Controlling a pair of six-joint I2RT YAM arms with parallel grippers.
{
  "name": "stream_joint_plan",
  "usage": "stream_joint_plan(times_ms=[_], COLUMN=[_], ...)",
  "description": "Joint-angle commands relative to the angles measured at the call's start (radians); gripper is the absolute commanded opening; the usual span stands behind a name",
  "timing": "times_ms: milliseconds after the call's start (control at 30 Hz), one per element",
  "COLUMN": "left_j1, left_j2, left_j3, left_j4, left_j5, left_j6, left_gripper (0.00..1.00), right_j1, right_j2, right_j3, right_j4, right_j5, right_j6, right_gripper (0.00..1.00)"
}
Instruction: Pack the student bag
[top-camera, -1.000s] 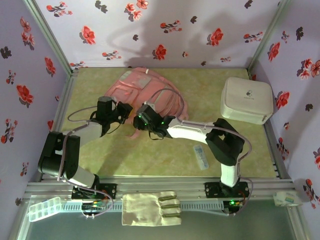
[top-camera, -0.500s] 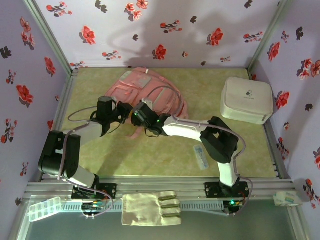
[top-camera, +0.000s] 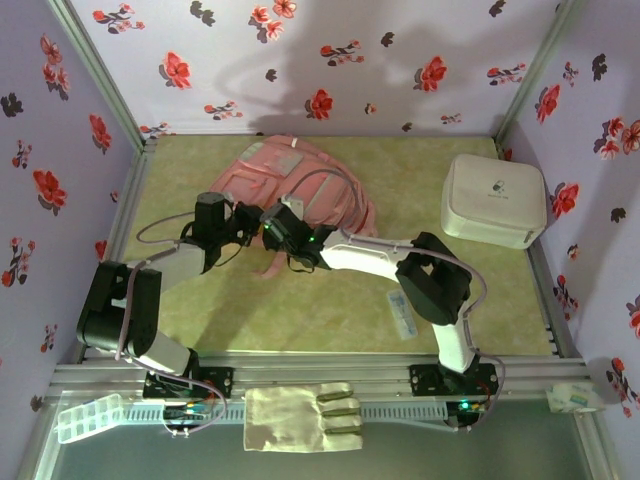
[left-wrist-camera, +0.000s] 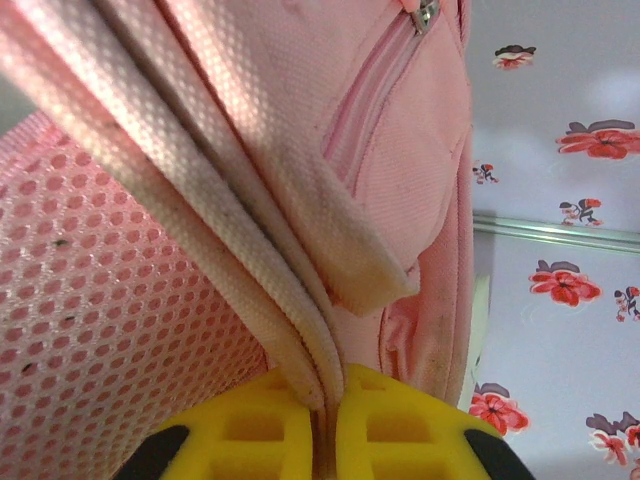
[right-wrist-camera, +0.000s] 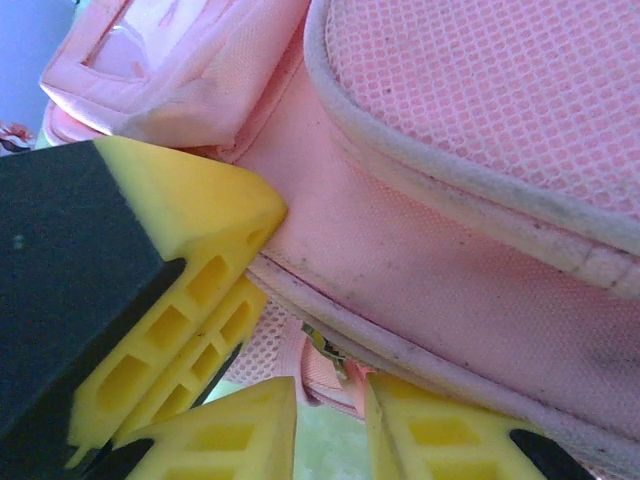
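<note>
**Top external.** The student bag (top-camera: 300, 180) lies flat at the far centre of the table (top-camera: 200, 310). Both arms reach to its near edge. The left gripper (top-camera: 243, 222) and the right gripper (top-camera: 268, 228) are side by side, nearly touching. A white box (top-camera: 495, 200) is far right, well apart. A pale flat item (top-camera: 403, 318) lies on the table near the right arm. A glove (top-camera: 300, 415) and a clear tray (top-camera: 88, 416) sit on the near rail.

**Left wrist.** The left gripper (left-wrist-camera: 328, 400) is clamped tight on the bag's pale trim (left-wrist-camera: 290, 320). Mesh panel (left-wrist-camera: 110, 330) is to the left, and a zip pull (left-wrist-camera: 425, 14) is at the top.

**Right wrist.** The right gripper (right-wrist-camera: 330, 405) has a narrow gap between its jaws. A pink tab with a metal piece (right-wrist-camera: 322, 362) is at its mouth, not clearly pinched. A left-arm finger (right-wrist-camera: 180, 240) crowds in from the left.

**Judgement.** This is the opening step, with nothing packed yet. Next move: pinch the tab squarely and draw it along while the left arm keeps the trim taut. Obstacle: the two grippers have very little clearance. The box and the flat item are not in the way.
</note>
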Motion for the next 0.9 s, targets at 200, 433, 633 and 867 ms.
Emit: stream_joint_plan(times_ms=[200,433,633,867], left_j1=[-0.022,-0.021,-0.017,0.000], left_j2=[-0.005,-0.003,0.003,0.003], left_j3=[0.031,0.037,0.043,0.056], left_j4=[0.117,0.119,0.110,0.067], left_j5=[0.110,0.109,0.109,0.110], left_j6=[-0.028,-0.028,-0.020,0.017], left_gripper=[0.01,0.01,0.01,0.01], right_j1=[-0.013,-0.027,-0.029,-0.030], right_j2=[0.052,0.078,0.043,-0.091], right_j3=[0.074,0.110,0.082,-0.094], right_j4=[-0.065,-0.062,-0.075,-0.082], right_j5=[0.132,0.082,0.087,0.116], right_j6=[-0.059,-0.095,-0.089,-0.074], right_gripper=[0.21,0.18,0.12,0.11])
